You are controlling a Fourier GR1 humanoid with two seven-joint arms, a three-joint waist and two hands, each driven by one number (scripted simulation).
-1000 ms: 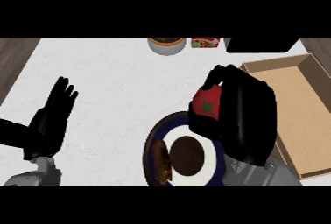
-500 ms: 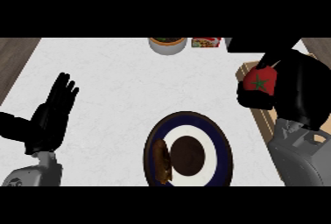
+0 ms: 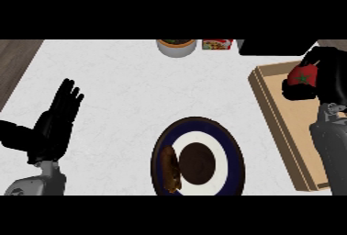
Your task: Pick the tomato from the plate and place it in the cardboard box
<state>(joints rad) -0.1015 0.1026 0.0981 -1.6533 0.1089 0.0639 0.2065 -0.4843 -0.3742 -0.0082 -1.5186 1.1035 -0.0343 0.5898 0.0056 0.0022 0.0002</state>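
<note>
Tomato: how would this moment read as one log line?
right hand: shut on tomato | over cardboard box | left hand: open, resting

- The place reads as a home kitchen, seen steeply from above.
- The bench [image 3: 136,92] has a pale, marble-like top, with dark wood-toned flooring showing at its far left corner.
- A dark-rimmed plate [image 3: 234,153] with a white ring around a brown centre carries food: a long browned piece.
- At the far edge stand a small potted plant and a printed packet [image 3: 217,44], the sort of things kept by a cook.
- An open cardboard box [image 3: 284,124] lies along the right side.
</note>
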